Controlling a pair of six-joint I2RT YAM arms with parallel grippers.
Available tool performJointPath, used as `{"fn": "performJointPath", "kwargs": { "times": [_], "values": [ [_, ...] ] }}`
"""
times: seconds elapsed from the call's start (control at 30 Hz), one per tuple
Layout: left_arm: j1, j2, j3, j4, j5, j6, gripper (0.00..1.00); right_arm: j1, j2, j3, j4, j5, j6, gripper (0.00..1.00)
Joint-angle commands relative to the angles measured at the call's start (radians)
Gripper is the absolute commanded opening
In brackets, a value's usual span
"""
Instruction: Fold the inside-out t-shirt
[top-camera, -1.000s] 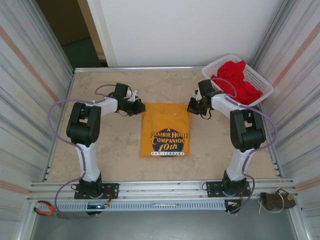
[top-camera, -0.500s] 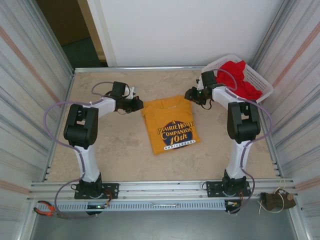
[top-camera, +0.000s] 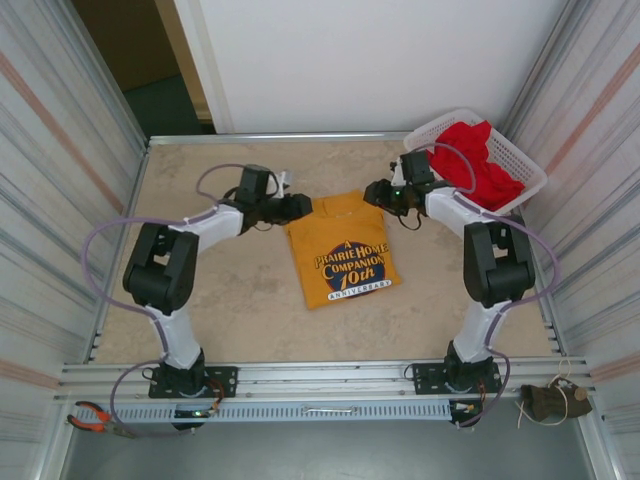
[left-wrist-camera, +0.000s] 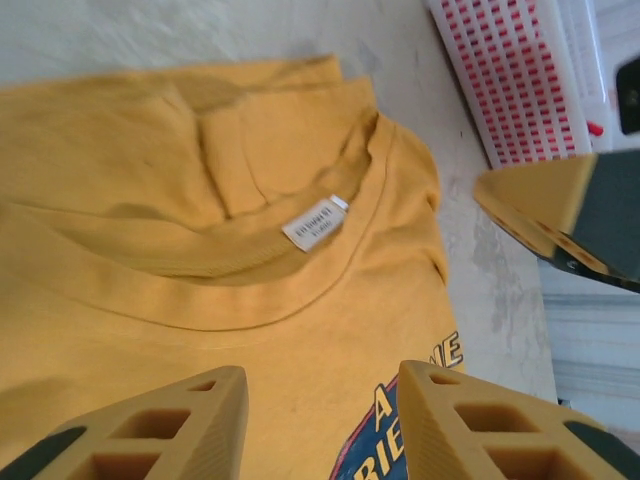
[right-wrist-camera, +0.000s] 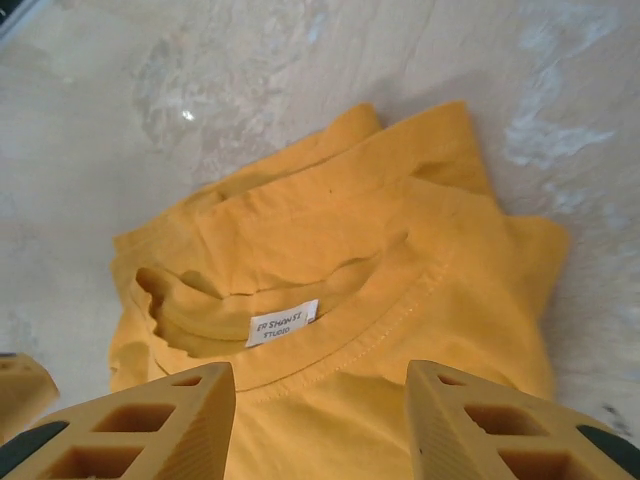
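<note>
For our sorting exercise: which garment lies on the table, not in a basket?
The mustard-yellow t-shirt, folded with its print up; the red garment is bunched in the white basket.

The t-shirt (top-camera: 343, 250) is lying in the middle of the table (top-camera: 230, 290). A basket (top-camera: 428, 133) is sitting at the far right corner, and another cloth (top-camera: 478, 150) is lying in it.

This is a robotics lab test cell: a left arm (top-camera: 165, 270) and a right arm (top-camera: 492, 268) are bolted to an aluminium rail (top-camera: 330, 375) along the near edge of a stone-patterned tabletop (top-camera: 230, 300). Corrugated metal walls (top-camera: 60, 200) box it in on both sides. Pliers (top-camera: 95, 418) lie by the near left corner, and a white plastic basket (top-camera: 430, 128) sits at the far right corner.
</note>
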Motion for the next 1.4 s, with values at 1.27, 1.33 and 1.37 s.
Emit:
{"fn": "performJointPath", "kwargs": {
  "times": [1.27, 1.33, 1.37],
  "values": [
    [0.141, 0.184, 0.167, -0.328, -0.007, 0.336, 0.76, 0.031, 0.103, -0.077, -0.01, 0.042, 0.039, 0.76],
    [0.133, 0.191, 0.16, -0.313, -0.005, 0.324, 0.76, 0.049, 0.107, -0.067, -0.007, 0.044, 0.046, 0.76],
    [0.127, 0.193, 0.156, -0.303, -0.002, 0.316, 0.76, 0.058, 0.106, -0.064, -0.002, 0.043, 0.051, 0.75]
  ]
}}
